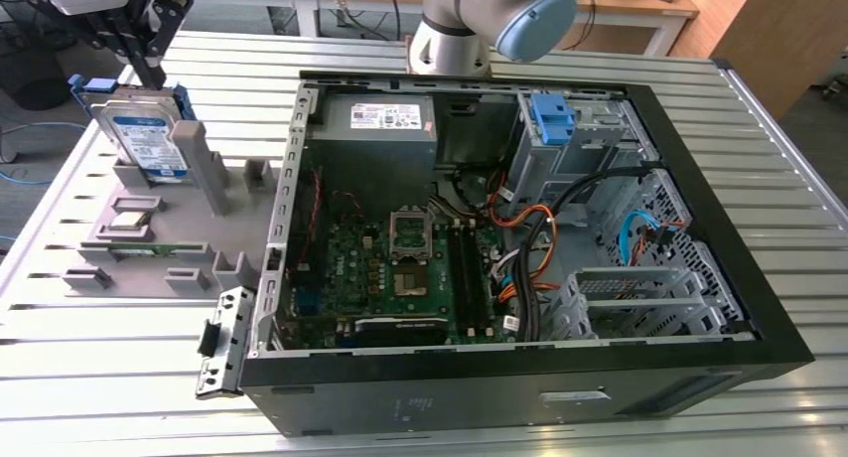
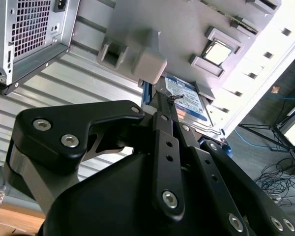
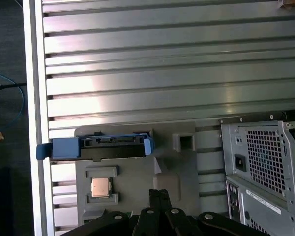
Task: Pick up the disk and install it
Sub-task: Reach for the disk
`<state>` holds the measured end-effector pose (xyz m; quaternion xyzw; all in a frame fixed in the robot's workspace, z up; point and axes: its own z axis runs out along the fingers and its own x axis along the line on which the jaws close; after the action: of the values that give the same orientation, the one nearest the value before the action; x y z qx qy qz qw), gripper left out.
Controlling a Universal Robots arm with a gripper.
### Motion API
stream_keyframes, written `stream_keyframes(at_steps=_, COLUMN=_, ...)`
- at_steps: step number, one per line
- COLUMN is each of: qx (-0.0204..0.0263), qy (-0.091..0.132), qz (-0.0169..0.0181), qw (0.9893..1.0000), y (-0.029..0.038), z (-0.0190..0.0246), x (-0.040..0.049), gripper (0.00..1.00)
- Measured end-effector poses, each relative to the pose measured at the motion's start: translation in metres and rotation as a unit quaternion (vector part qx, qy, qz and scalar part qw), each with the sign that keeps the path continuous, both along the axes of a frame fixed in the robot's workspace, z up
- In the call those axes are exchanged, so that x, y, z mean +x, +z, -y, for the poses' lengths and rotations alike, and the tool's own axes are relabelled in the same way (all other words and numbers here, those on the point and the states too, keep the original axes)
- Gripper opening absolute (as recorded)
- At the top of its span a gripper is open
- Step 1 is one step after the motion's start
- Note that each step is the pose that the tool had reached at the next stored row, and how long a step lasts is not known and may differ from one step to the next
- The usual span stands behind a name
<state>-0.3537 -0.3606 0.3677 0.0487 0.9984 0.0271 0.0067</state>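
Exterior view: disk stands on edge in grey fixture, ten o'clock from the computer case. Pincer clenched on nothing, close over the disk's top edge. Risk: descending with fingers together would likely strike the blue bracket and tip the disk.

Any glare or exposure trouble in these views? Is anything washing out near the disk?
First wrist view: a bright glare band crosses the table slats; the disk is not washed out. Second wrist view: the table's outer slats burn out to white, but the disk keeps its colour. Exterior view: even light, with the computer case interior in shade.
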Motion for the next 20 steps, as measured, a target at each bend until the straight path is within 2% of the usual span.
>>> stream_keyframes(at_steps=10, qx=0.0016, qy=-0.003, qz=0.0001, qw=1.0, y=-0.0024, z=-0.0022, x=-0.0113, gripper=0.11)
stream_keyframes(at_steps=20, qx=0.0018, qy=-0.003, qz=0.0001, qw=1.0, y=-0.0024, z=-0.0022, x=-0.0117, gripper=0.11)
